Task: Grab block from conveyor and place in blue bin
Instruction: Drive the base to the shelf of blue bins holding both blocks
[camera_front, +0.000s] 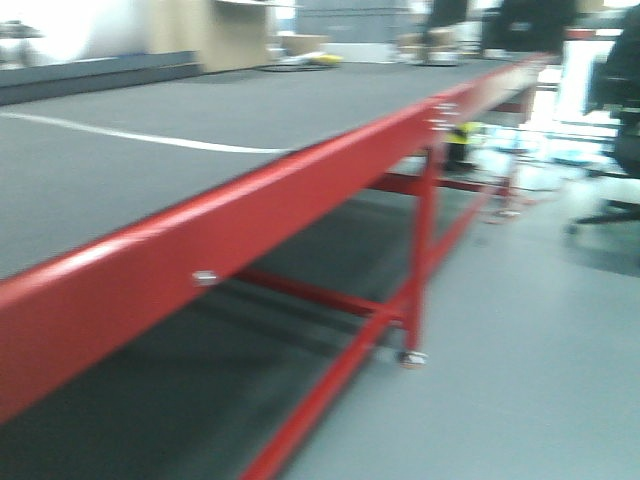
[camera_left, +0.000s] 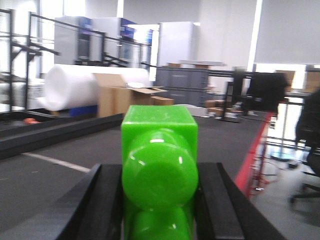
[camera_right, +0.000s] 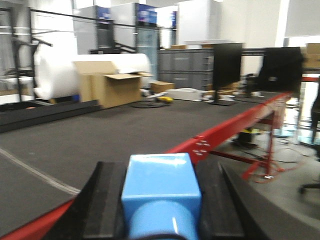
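Conveyor (camera_front: 200, 110) – wide dark grey belt, woven texture, running away from the front camera. A thin white line (camera_front: 130, 135) crosses it at a slant. A red frame (camera_front: 250, 220) edges the near side, with red legs and cross-bars below, standing on a pale grey floor (camera_front: 520, 350). A low black rail (camera_left: 55, 132) runs along the far side.

Left gripper (camera_left: 159, 170) – clenched on a green block (camera_left: 160, 150). The black fingers (camera_left: 107, 200) press against the block on both sides. The block is glossy, with a square body and round studs facing the wrist camera. It is held above the belt and does not touch it.

Right gripper (camera_right: 165, 170) – clenched on a blue block (camera_right: 160, 185), its black fingers (camera_right: 107, 200) tight against both sides. The block has a square body and one round stud facing the camera. It is held outside the near edge of the belt, with the red frame just beyond it.

Background items:
- White roll (camera_left: 75, 85), large, lying on its side past the far rail.
- Cardboard box (camera_right: 107, 85), flaps open, in front of the roll.
- Grey cabinets (camera_left: 182, 85) against the back wall.
- Dark monitor (camera_right: 227, 62) near the far end of the belt.
- Black chair (camera_front: 620, 130) on the floor to the right, blurred.
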